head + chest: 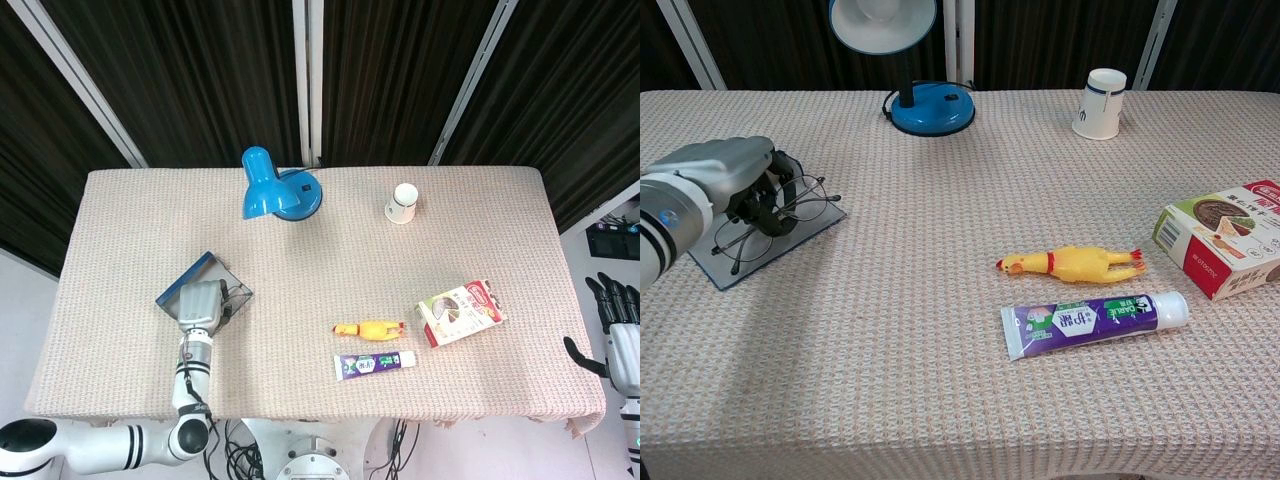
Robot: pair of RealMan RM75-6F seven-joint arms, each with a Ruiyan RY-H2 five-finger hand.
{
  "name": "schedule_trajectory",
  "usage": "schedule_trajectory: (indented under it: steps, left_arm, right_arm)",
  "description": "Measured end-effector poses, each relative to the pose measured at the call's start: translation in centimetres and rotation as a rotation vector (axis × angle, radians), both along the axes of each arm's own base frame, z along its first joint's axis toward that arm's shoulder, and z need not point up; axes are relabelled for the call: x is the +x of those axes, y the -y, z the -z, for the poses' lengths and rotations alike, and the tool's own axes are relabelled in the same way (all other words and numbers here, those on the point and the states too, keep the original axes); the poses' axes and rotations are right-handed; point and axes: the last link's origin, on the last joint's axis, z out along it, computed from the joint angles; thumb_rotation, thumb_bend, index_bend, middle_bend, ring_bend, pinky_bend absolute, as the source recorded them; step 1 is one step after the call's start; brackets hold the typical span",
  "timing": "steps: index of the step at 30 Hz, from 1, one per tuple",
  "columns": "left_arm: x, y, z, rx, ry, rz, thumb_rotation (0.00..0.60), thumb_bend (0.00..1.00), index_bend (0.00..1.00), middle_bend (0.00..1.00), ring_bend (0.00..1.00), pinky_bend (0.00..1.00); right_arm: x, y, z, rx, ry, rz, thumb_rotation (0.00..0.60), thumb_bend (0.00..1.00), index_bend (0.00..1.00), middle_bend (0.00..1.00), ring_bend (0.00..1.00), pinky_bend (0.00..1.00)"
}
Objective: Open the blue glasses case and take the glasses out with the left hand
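Note:
The blue glasses case (730, 262) (186, 275) lies open and flat at the table's left. My left hand (732, 180) (200, 303) hovers over it, its curled fingers gripping the thin wire-framed glasses (810, 201), which are tilted up off the case. In the head view the hand covers most of the glasses. My right hand (620, 335) hangs off the table's right edge with its fingers spread and nothing in it.
A blue desk lamp (910, 60) stands at the back. A white paper cup (1101, 102) is at the back right. A yellow rubber chicken (1072, 263), a purple toothpaste tube (1092, 320) and a snack box (1230, 238) lie to the right.

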Motion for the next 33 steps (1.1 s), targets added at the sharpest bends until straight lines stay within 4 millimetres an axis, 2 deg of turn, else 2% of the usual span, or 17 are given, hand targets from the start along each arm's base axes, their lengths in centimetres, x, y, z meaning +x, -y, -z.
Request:
schedule_trajectory:
  steps: [10, 17, 24, 28, 33]
  left_arm:
    - [3.4, 1.9, 0.1, -0.092, 0.012, 0.072, 0.6, 0.38, 0.55, 0.75, 0.6, 0.55]
    - [5.7, 4.0, 2.4, -0.199, 0.026, 0.135, 0.6, 0.38, 0.55, 0.75, 0.6, 0.55]
    - [7.1, 4.8, 4.6, -0.24, 0.019, 0.212, 0.6, 0.38, 0.53, 0.72, 0.58, 0.54]
    - [7.6, 5.2, 5.1, -0.251, 0.018, 0.245, 0.6, 0.37, 0.45, 0.63, 0.49, 0.48]
    - [7.5, 5.4, 5.0, -0.269, 0.017, 0.273, 0.6, 0.35, 0.26, 0.35, 0.34, 0.36]
  right_arm:
    - [0.0, -0.2, -0.3, -0.011, 0.0, -0.003, 0.6, 0.22, 0.0, 0.01, 0.0, 0.0]
    - [-0.3, -0.5, -0.7, -0.021, 0.001, 0.004, 0.6, 0.22, 0.0, 0.01, 0.0, 0.0]
    - [-0.7, -0.7, -1.3, -0.041, 0.001, 0.014, 0.6, 0.22, 0.0, 0.01, 0.0, 0.0]
    - [-0.8, -0.7, -1.4, -0.047, 0.005, 0.017, 0.6, 0.22, 0.0, 0.01, 0.0, 0.0]
    - [-0.8, -0.6, -1.2, -0.039, 0.003, 0.017, 0.6, 0.22, 0.0, 0.01, 0.0, 0.0]
